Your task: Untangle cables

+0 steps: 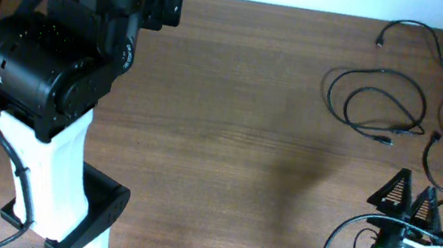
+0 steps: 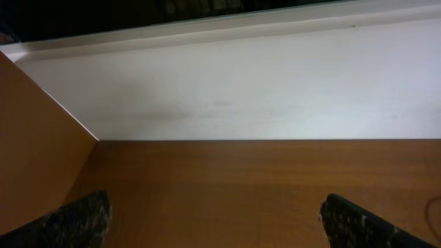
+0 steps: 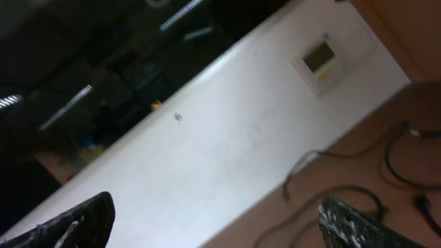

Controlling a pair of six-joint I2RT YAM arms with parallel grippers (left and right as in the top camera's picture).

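The left arm point(image 1: 49, 77) looms nearest, the left hand point(image 2: 213, 224) spread above the desk point(image 1: 227, 143) at 11 o'clock. At 2 o'clock the cables point(image 1: 387, 102) lie in crossing loops. The right hand point(image 1: 410, 199), spread at 5 o'clock, may pinch two cords and tighten them.

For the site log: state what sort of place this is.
Probably an indoor lab or office workstation: a wooden table with loose cables, a white wall carrying a small thermostat-like panel, and ceiling strip lights beyond.
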